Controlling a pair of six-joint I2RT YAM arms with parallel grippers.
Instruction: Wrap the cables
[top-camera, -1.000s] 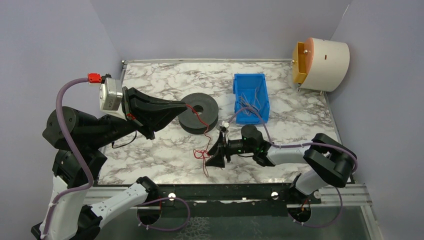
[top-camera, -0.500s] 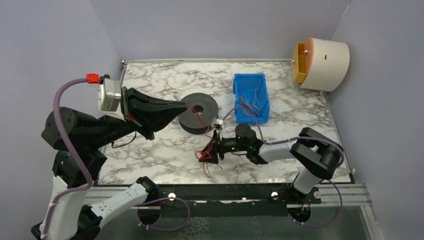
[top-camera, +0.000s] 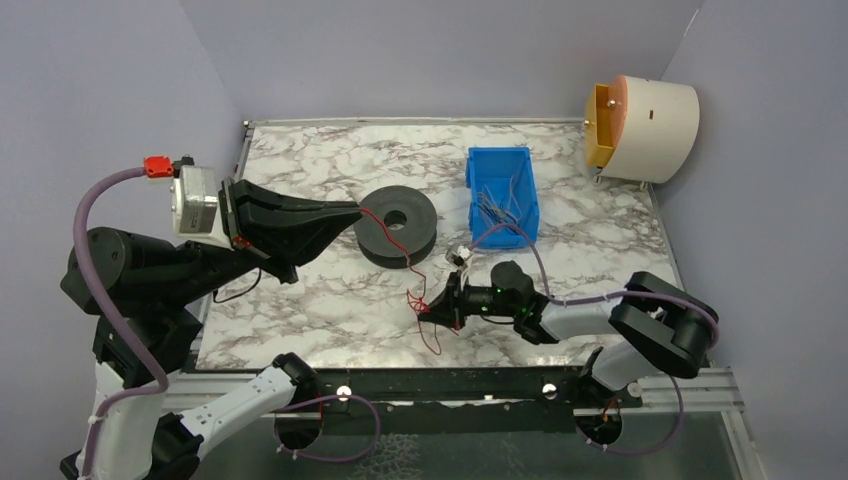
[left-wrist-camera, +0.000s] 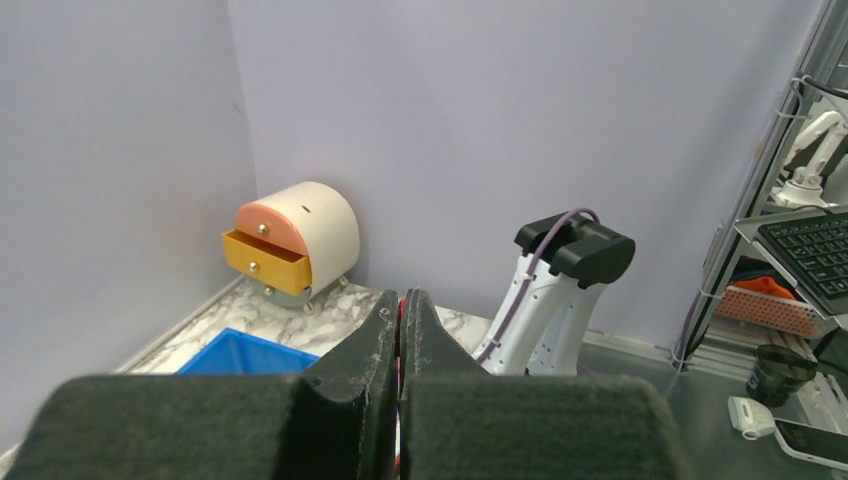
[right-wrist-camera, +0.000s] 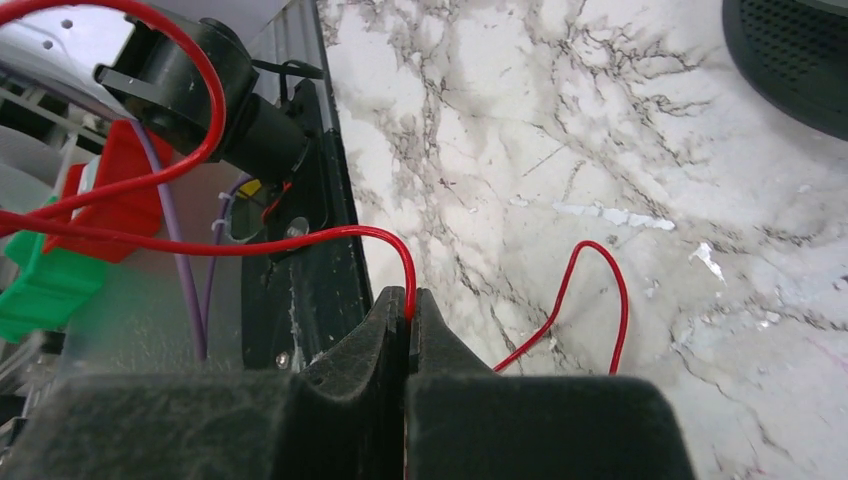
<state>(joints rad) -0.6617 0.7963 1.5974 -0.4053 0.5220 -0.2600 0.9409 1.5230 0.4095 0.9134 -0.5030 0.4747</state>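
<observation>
The blue plastic bin right of centre held loose thin wires. The thin red cable ran diagonally, upper left to lower right, over the black round spool, with the left gripper and the right gripper both clamped on it.

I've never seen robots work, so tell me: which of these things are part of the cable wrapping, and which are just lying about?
In use: red cable, black spool, left hand and right hand, both shut on the cable.
Lying about: blue bin holding thin wires, small drawer cabinet.
</observation>
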